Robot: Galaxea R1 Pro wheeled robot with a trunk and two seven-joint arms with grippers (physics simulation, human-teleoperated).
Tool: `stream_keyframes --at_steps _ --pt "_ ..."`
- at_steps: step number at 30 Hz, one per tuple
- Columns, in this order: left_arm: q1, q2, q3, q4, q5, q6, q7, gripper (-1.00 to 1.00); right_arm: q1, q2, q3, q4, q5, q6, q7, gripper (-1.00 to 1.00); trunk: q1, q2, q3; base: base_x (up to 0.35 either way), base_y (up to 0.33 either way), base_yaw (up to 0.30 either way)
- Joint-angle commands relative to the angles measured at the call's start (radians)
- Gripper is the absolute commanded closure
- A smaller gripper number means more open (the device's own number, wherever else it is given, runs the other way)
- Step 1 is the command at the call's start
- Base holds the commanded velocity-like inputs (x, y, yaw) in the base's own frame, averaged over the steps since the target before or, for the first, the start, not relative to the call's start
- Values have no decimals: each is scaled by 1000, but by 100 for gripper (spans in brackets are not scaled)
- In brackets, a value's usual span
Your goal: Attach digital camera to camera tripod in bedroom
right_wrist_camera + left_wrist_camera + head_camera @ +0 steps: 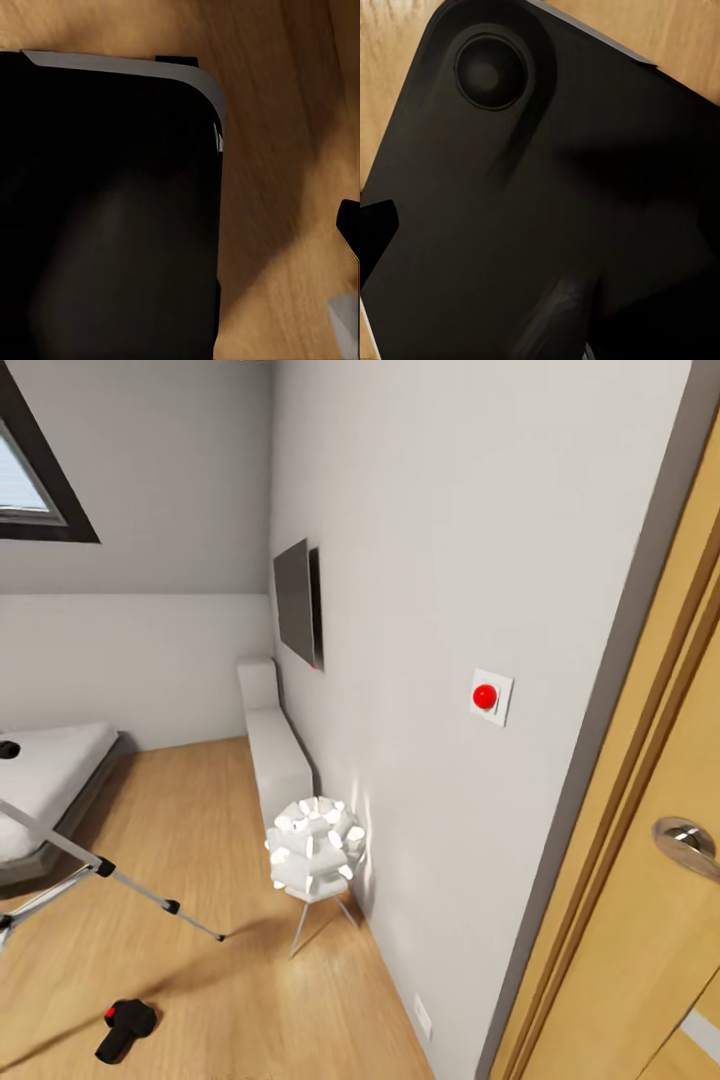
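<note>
Head view, read from left to right. Dark-framed skylight (30,480) set in the sloped ceiling at upper left. Below it, the white bed (45,780) on its grey frame, standing on the light wood floor (200,840). In front of the bed, the camera tripod (95,867) — silver legs with black joints, one leg reaching out to a black foot on the floor; its head is cut off by the picture's edge. Near the lower edge, the digital camera (125,1030) lies on the floor, black with a small red button, just beside the tripod's feet and apart from them; it is not mounted on the tripod.

Centre: a white spiky lamp (315,850) on thin metal legs, standing close against the wall, with a white bench-like unit (275,750) behind it along the same wall. Above these, the wall-mounted black TV (297,602).

Right: a white wall switch with a red button (489,697), then the wooden door (650,840) with its metal handle (688,843).

Left wrist view: a dark robot panel (547,195) with a round recess, wood floor beyond. Right wrist view: a dark panel with a pale edge (105,210) over the floor. Both pincers' fingers are discernible, black tips at the edges of the wrist views, spread wide open.
</note>
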Motion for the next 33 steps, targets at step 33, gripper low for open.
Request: stream_keyframes --at_steps 33 --pt "1 3 2 -2 9 -1 2 -100 0 0 1 0 2 -2 0 -100 0 0 -1 1 0 278"
